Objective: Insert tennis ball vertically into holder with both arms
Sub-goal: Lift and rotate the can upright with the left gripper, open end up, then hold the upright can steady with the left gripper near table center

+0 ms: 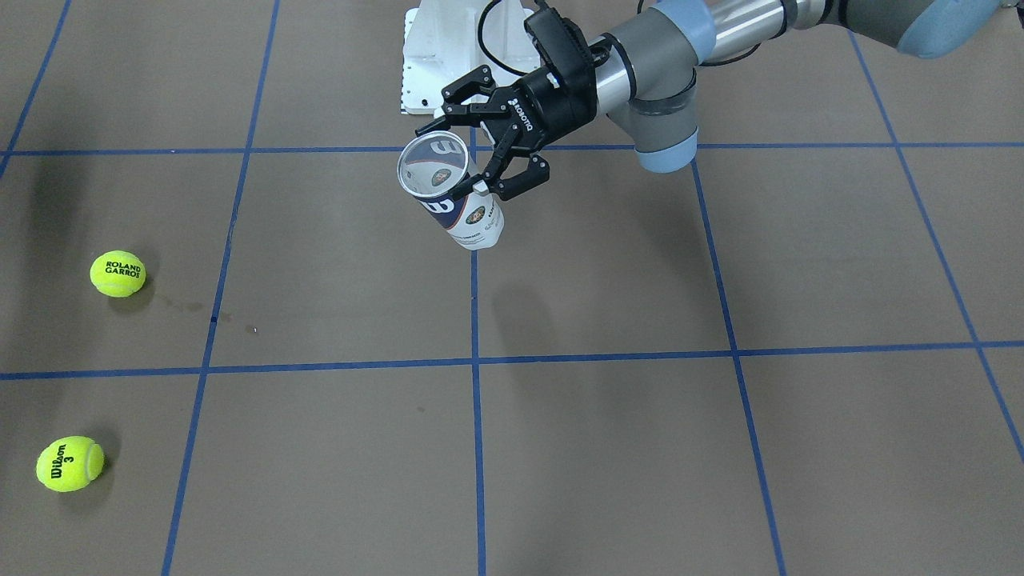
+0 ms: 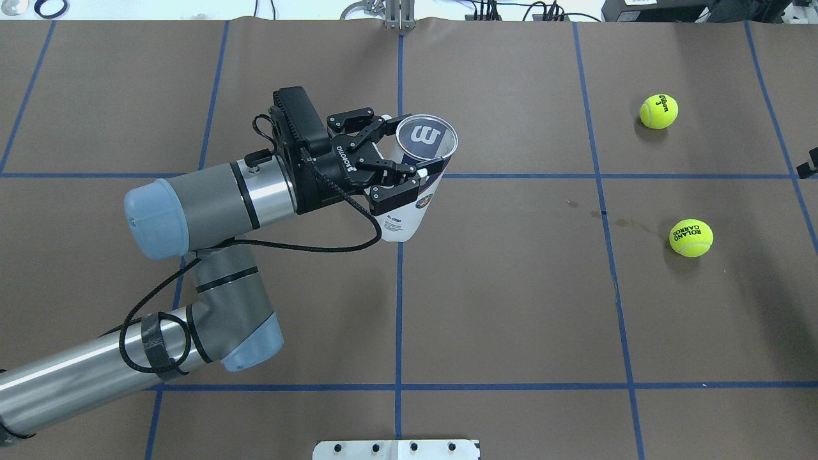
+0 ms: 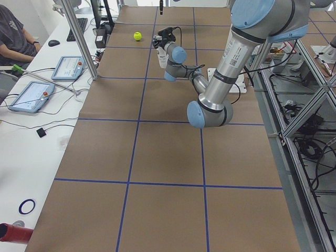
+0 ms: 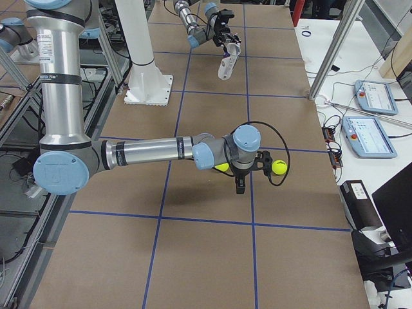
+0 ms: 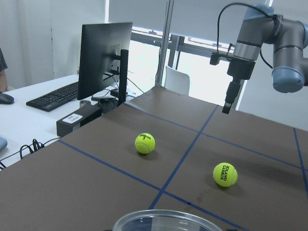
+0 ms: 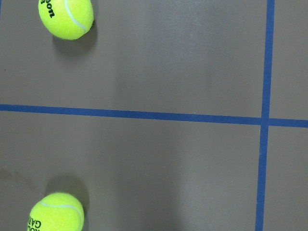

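PROGRESS: early | left gripper (image 1: 456, 156): jaws clamped on can (image 1: 474, 222), held off bench (image 1: 608, 448), mouth up | right gripper (image 5: 228, 98): above balls (image 1: 118, 274) (image 1: 70, 464), apparently empty, jaw opening unreadable | LEFT TO DO: pick ball, insert.

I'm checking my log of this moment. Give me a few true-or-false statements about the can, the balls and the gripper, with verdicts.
The left gripper grips the can. True.
A ball sits in the can. False: it is empty; the Wilson ball and the Roland Garros ball lie on the table.
The can's mouth faces down. False: it faces up.
The two balls lie apart. True.
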Controlling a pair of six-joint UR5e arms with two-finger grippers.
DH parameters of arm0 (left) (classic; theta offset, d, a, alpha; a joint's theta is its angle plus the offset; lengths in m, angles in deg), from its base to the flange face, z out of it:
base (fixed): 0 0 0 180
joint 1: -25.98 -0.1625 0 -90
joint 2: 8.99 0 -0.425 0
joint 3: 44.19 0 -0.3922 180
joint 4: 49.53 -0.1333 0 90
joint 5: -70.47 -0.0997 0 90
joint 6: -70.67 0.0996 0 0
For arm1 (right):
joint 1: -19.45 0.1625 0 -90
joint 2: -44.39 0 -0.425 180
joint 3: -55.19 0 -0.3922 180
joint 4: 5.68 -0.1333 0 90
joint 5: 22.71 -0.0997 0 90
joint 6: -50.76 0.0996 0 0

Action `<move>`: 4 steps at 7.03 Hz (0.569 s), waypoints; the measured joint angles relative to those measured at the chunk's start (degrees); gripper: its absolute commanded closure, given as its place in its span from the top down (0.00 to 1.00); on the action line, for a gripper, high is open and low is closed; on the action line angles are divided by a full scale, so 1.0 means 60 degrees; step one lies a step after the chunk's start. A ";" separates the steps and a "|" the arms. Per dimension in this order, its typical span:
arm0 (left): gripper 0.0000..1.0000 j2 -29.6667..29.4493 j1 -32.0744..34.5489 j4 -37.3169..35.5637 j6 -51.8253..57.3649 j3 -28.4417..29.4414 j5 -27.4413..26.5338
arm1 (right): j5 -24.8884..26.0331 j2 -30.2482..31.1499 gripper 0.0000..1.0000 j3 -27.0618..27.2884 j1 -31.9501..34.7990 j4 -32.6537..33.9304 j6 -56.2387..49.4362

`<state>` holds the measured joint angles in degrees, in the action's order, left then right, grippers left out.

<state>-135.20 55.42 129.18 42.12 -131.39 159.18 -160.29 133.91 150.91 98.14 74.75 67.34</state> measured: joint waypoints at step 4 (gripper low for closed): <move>0.57 0.0024 -0.0847 0.2583 0.0084 0.1557 -0.1548 | -0.0066 -0.0008 1.00 -0.0041 -0.0083 -0.0038 0.0011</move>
<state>-135.06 50.34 144.68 42.63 -122.04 149.89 -160.69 133.86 150.66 97.64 74.52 67.41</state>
